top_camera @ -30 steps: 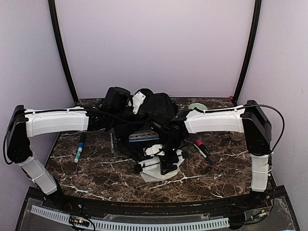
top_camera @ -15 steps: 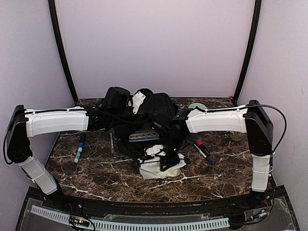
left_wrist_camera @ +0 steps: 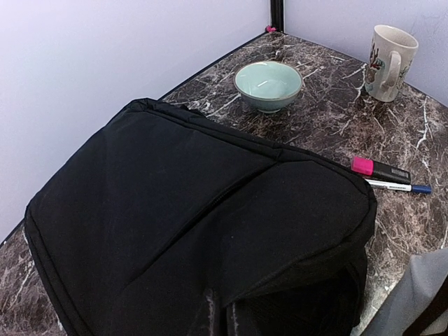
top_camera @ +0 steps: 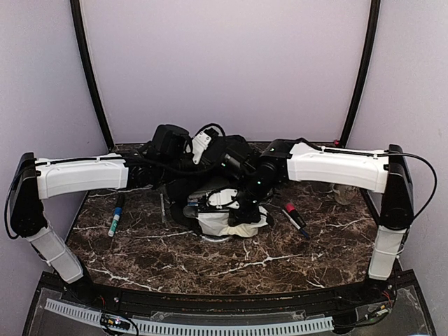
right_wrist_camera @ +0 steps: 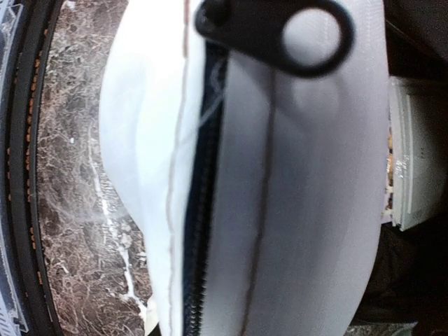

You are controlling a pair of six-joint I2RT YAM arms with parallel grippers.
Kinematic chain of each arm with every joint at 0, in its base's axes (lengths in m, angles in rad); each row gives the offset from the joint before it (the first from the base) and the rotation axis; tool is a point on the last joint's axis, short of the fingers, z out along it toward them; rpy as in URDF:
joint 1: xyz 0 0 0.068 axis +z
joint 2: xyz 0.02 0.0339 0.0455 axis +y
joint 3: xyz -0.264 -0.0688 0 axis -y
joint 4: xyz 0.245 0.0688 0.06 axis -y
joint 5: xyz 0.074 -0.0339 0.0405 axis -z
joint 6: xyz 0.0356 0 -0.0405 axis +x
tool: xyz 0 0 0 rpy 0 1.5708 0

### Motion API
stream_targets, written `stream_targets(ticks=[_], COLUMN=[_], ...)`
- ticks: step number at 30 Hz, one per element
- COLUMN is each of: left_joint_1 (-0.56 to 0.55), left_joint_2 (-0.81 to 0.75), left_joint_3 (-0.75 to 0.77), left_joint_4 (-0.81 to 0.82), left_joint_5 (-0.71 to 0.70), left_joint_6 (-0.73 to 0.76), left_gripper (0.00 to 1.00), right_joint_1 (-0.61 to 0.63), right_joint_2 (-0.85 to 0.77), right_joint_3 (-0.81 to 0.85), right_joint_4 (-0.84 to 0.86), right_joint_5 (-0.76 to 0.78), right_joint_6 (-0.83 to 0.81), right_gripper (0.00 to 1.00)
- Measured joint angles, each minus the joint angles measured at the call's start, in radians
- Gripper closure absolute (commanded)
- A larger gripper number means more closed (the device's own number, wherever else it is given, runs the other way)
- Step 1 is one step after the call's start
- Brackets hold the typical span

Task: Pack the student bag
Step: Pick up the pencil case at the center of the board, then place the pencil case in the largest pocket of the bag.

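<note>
Labels are tough here. The pink-capped marker (left_wrist_camera: 381,170) has a strip of print on its barrel and the mug (left_wrist_camera: 390,61) has some kind of drawn pattern, but both are too small for me to read.

The student bag (left_wrist_camera: 175,210) is a big black soft fabric thing with rounded corners and curved seams across its panel. It lies at the back middle of the marble table (left_wrist_camera: 336,126).

The left gripper (top_camera: 197,155) is at the bag's top end and closed tight. Its fingertips show at the bottom of its own camera's view, but I can't tell if it has any fabric pinched.

The right gripper (top_camera: 234,210) is at the bag's near edge, with its jaws squeezed in on the white pouch (right_wrist_camera: 315,210). It holds the pouch right up against the front of the bag. In the right wrist view the pouch fills nearly everything. You can see a dark zipper (right_wrist_camera: 199,210) running down it and a black pull tab (right_wrist_camera: 276,28) with a round hole at the top.

A pale green bowl (left_wrist_camera: 268,85) sits just past the bag, and the mug is farther off. The marker and a thin blue-tipped pen (left_wrist_camera: 399,187) lie together, just beside the bag's edge.
</note>
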Motion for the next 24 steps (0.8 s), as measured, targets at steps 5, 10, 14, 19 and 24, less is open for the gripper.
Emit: stream_targets(ticks=[5, 10, 14, 19, 24], left_joint_1=[0.008, 0.019, 0.023, 0.024, 0.024], left_joint_2=[0.002, 0.022, 0.046, 0.060, 0.060], left_joint_3=[0.023, 0.130, 0.229, 0.318, 0.344], left_joint_4=[-0.029, -0.122, -0.224, -0.324, -0.371], left_joint_5=[0.022, 0.053, 0.077, 0.090, 0.104], left_joint_6=[-0.008, -0.009, -0.007, 0.002, 0.006], left_gripper=[1.00, 1.00, 1.00, 1.00, 1.00], right_joint_1=[0.000, 0.016, 0.049, 0.082, 0.088], right_joint_2=[-0.004, -0.004, -0.012, -0.013, -0.009], right_joint_3=[0.002, -0.019, -0.117, -0.237, -0.314], right_joint_4=[0.047, 0.203, 0.403, 0.602, 0.814], right_joint_5=[0.106, 0.254, 0.375, 0.505, 0.607], right_joint_6=[-0.006, -0.061, -0.157, -0.301, -0.437], right_gripper=[0.86, 0.86, 0.86, 0.87, 0.87])
